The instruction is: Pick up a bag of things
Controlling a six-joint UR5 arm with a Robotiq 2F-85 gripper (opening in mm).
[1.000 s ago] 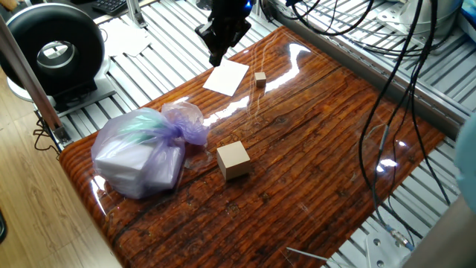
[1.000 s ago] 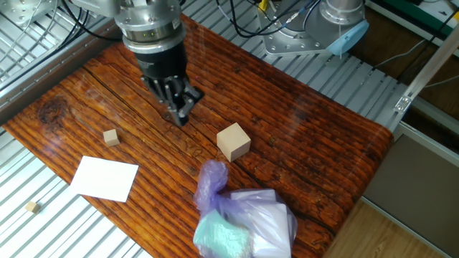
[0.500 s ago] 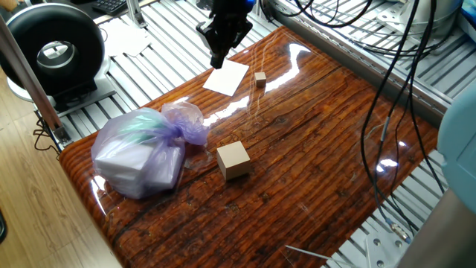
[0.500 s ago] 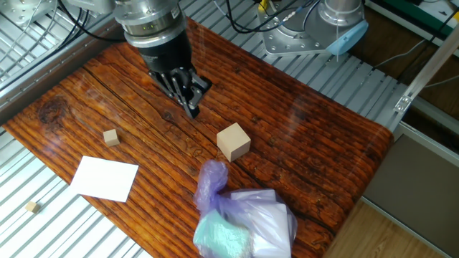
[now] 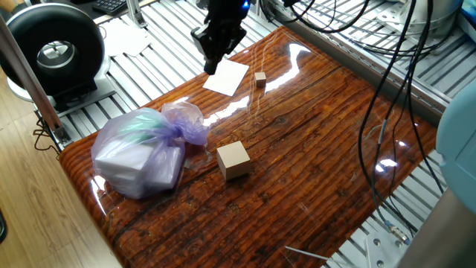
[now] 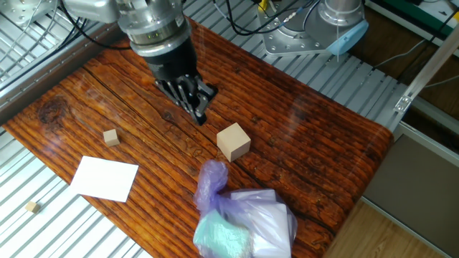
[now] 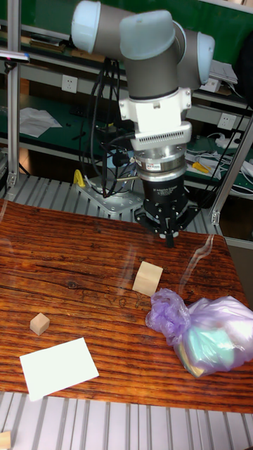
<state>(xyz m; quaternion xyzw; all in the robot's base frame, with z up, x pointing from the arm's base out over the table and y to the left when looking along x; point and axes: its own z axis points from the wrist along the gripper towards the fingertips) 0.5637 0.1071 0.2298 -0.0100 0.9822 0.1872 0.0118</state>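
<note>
No brand, label or writing can be read on anything on the bench (image 6: 315, 136). The bag (image 5: 141, 149) lies on its side at one corner of the bench, near the edge, bulging, pale purple and see-through, with whitish and teal contents inside. Its long axis runs from the fat body to the knotted, ruffled top (image 6: 212, 179), and that top points toward the big wooden cube (image 6: 233, 140), which sits just beside the knot without clearly touching it.

The gripper (image 6: 199, 109) hangs high above the bag's knotted top, well clear of the bag, its dark fingers (image 7: 169, 238) pointing down and drawn close together with nothing between them. Nothing stands between the gripper and the bag.

Farther from the bag lie a flat white sheet of paper (image 6: 105, 178) and a small wooden cube (image 6: 110, 137), apart from each other. A still smaller wooden block (image 6: 31, 207) rests off the bench on the grooved metal frame. Beyond the bag's end of the bench, on the frame, stands a round black fan-like device (image 5: 56, 52).
</note>
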